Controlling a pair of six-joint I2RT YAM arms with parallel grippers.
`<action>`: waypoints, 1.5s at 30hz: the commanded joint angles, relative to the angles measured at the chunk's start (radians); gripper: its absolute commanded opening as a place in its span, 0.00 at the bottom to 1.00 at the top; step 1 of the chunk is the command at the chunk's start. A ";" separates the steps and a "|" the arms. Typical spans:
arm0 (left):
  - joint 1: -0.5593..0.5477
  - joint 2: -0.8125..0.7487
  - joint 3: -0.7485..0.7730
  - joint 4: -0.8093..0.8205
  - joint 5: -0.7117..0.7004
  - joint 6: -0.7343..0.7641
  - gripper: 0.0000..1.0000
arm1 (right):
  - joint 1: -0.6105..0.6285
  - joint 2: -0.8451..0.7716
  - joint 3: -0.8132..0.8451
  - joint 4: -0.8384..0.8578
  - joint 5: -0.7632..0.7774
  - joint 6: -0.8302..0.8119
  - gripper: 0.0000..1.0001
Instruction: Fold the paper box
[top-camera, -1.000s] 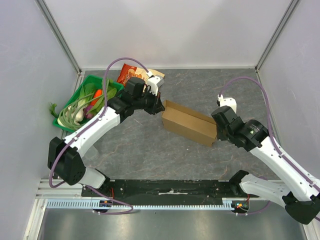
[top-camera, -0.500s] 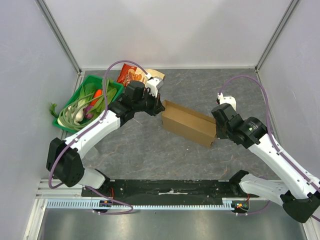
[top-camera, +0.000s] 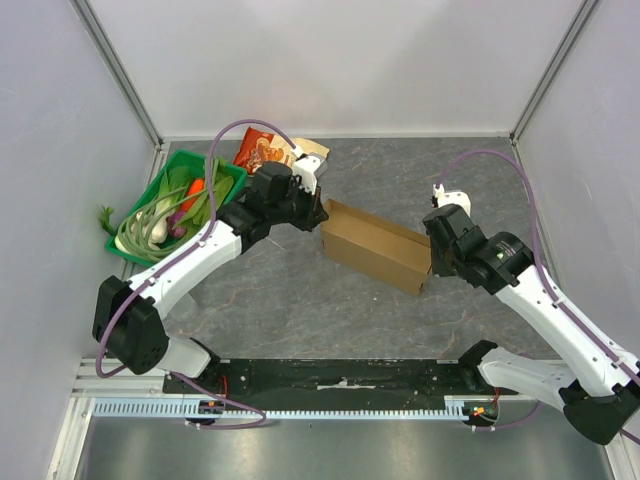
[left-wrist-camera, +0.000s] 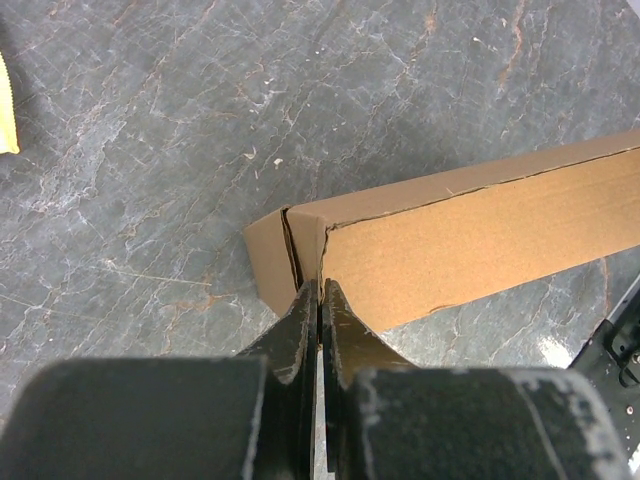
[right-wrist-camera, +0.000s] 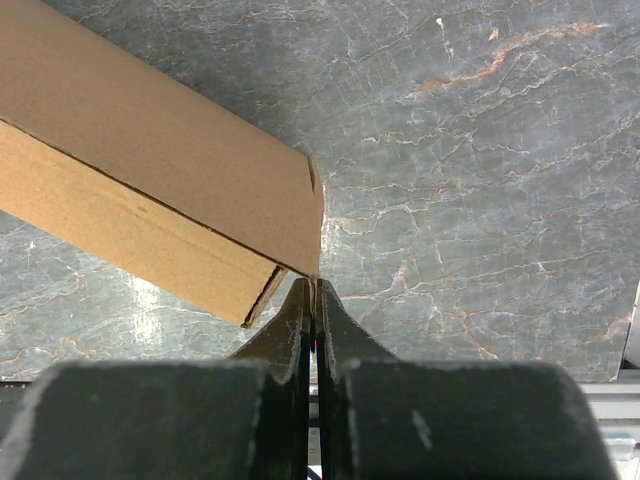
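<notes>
Closed on the cardboard edges, the left gripper (left-wrist-camera: 318, 292) and right gripper (right-wrist-camera: 315, 288) hold opposite ends of the box (top-camera: 378, 247); its end flaps likely need inward pushes next.

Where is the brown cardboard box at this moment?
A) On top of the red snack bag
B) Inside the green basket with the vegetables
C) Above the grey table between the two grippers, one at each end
C: the paper box is held up above the table, with the left gripper closed at one end corner and the right gripper closed at the other.
</notes>
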 joint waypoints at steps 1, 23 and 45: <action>-0.006 0.013 0.005 -0.101 -0.059 0.052 0.02 | -0.003 0.012 0.033 0.018 -0.032 -0.019 0.00; -0.023 0.000 -0.002 -0.127 -0.071 0.081 0.02 | -0.006 0.019 0.055 0.027 -0.075 -0.012 0.00; -0.054 -0.026 -0.030 -0.105 -0.048 0.040 0.02 | -0.086 0.029 0.101 0.093 -0.204 0.272 0.00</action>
